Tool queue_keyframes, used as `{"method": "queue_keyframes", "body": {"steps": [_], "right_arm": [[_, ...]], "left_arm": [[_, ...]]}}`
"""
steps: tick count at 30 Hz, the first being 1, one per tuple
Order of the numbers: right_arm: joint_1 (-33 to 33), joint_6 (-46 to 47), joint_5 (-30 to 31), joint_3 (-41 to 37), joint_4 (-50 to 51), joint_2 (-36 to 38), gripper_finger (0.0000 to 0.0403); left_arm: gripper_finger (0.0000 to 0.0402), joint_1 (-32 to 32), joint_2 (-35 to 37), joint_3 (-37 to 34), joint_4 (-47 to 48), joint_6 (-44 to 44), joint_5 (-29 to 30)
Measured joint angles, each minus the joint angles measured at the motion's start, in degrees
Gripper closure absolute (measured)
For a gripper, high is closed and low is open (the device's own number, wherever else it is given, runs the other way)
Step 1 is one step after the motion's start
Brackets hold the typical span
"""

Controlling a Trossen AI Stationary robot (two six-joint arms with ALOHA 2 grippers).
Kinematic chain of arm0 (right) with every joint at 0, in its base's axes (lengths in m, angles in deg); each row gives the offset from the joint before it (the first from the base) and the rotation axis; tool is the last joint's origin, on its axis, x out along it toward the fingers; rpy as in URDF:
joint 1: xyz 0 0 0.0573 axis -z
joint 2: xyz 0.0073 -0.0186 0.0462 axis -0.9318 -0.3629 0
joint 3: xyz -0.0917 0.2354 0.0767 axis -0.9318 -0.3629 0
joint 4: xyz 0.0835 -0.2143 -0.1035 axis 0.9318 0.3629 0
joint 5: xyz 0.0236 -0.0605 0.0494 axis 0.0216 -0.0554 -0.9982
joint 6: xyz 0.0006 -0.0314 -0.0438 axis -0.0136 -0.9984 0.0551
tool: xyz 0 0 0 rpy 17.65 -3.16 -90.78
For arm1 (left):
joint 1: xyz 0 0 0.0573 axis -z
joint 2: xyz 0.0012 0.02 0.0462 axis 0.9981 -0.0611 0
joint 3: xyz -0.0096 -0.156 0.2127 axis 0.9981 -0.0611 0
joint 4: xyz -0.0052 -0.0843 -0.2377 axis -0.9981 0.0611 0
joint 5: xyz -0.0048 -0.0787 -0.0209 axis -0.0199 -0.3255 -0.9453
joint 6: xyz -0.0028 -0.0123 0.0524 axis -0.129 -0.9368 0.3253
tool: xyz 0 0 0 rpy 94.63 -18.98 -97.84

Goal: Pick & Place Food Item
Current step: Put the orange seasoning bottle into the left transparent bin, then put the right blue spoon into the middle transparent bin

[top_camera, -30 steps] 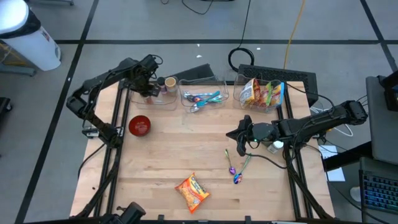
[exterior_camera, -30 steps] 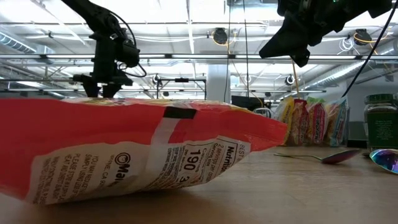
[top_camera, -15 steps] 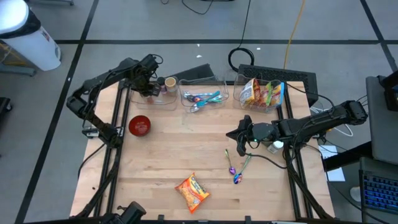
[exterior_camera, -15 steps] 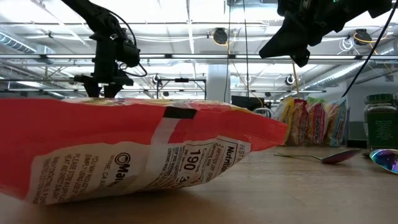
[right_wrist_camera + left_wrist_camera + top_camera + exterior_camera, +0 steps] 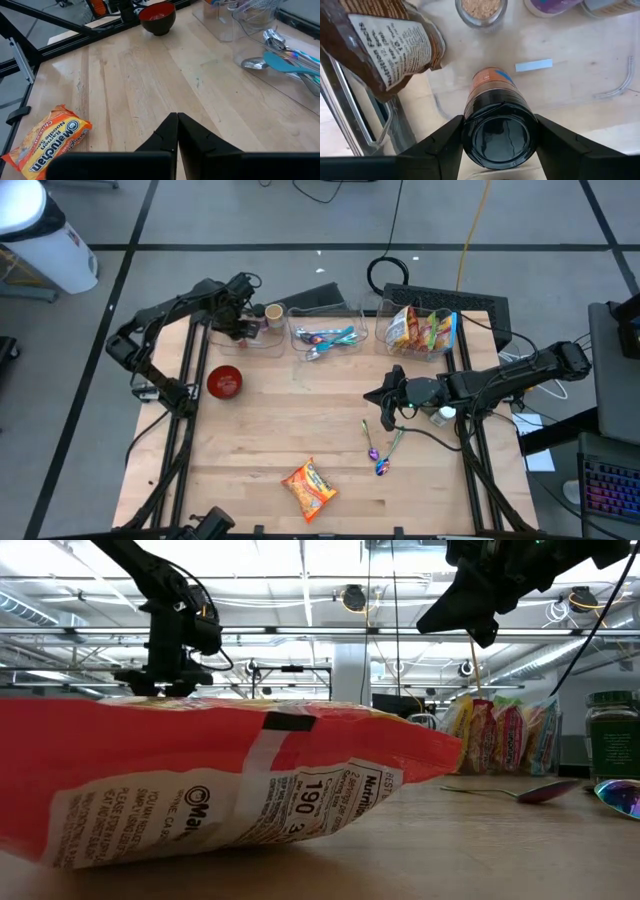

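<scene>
Black-lidded brown spice jar [image 5: 499,125] between part-open left tool [image 5: 498,150] fingers inside clear bin at bench [image 5: 260,435] rear; jar label hidden. Right tool [image 5: 177,131] closed, empty, mid-bench. Orange noodle packet [image 5: 308,489] near front edge.

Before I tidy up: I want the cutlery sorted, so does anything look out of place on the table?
Yes. Two spoons lie loose on the bare table near the right gripper, while the other cutlery sits in the clear middle bin at the back. A ramen pack also lies alone near the front edge.
</scene>
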Motion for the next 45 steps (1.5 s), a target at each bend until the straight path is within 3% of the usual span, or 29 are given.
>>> {"method": "queue_keyframes", "body": {"steps": [6, 21, 31, 35, 40, 43, 45], "right_arm": [[0.0, 0.0, 0.0, 0.0, 0.0, 0.0, 0.0403], [0.0, 1.0, 0.0, 0.0, 0.0, 0.0, 0.0403], [0.0, 1.0, 0.0, 0.0, -0.3, 0.0, 0.0403], [0.0, 1.0, 0.1, 0.0, -2.1, 0.0, 0.0403], [0.2, -0.1, 1.1, 0.0, -6.4, 0.0, 0.0403], [0.8, -0.5, 1.9, 0.0, -8.5, 0.0, 0.0403], [1.3, -0.5, 1.7, 0.0, -9.2, 0.0, 0.0403]], "left_arm": [[0.0183, 0.0, 0.0, -0.3, -0.1, -0.2, 0.0], [0.0111, -0.2, 0.5, 0.1, 0.7, 0.3, 0.9], [0.0108, -0.3, 5.4, 9.8, 0.6, 3.5, -2.3], [0.0110, -0.2, 7.0, 14.9, 0.4, 3.9, -7.2], [0.0119, 1.5, 8.4, 17.7, -5.3, 4.2, -22.7], [0.0131, 5.8, 9.2, 17.7, -10.2, 6.5, -31.9], [0.0140, 10.0, 9.3, 17.7, -13.1, 7.8, -34.4]]}}
